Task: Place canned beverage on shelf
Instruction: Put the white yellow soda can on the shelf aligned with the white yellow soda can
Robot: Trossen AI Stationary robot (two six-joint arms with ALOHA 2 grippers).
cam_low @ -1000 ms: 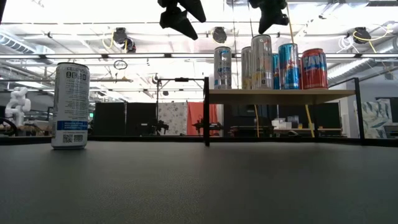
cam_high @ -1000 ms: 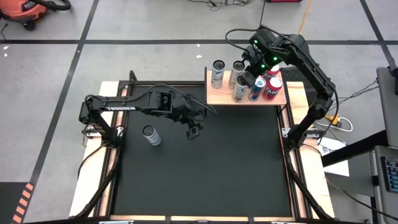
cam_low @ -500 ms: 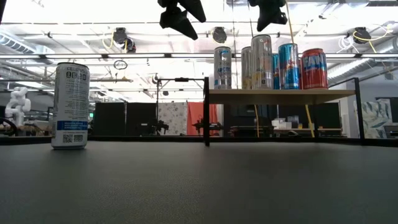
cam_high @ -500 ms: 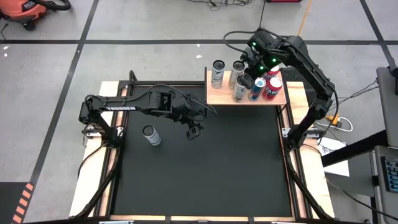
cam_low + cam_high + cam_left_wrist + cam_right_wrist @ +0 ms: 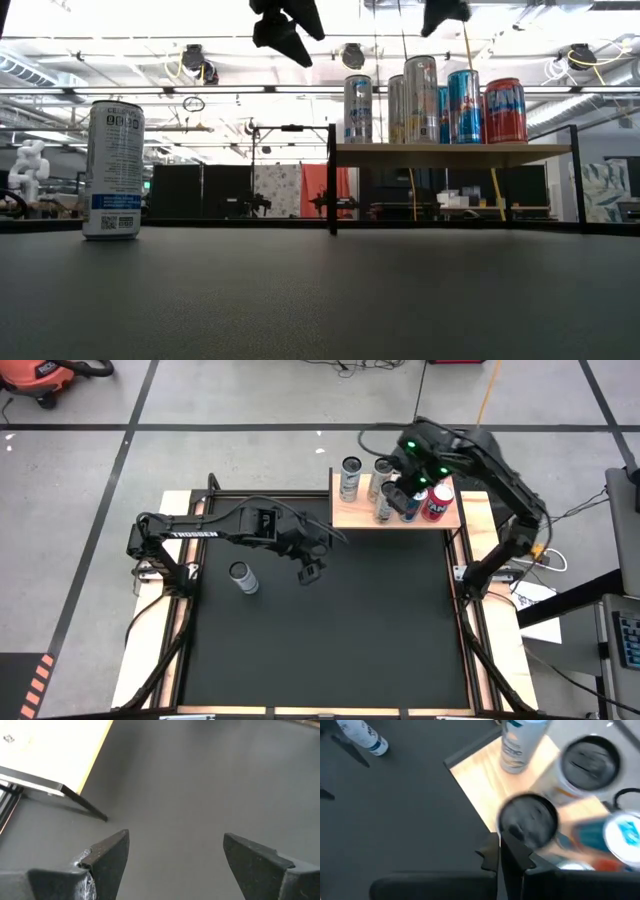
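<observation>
Shelf (image 5: 395,512) — light wood platform at the upper right of the black mat (image 5: 330,640) in the high view, bearing a cluster of upright cans (image 5: 435,98): silver ones toward its left, blue and red ones toward its right. Loose can (image 5: 241,577) — white with a blue band, upright on the mat at centre left, well apart from the shelf. Right gripper (image 5: 402,490) — above the shelf cans, fingers pressed together, holding nothing. Left gripper (image 5: 309,572) — over bare mat near frame centre, fingers (image 5: 110,855) spread wide, empty.
</observation>
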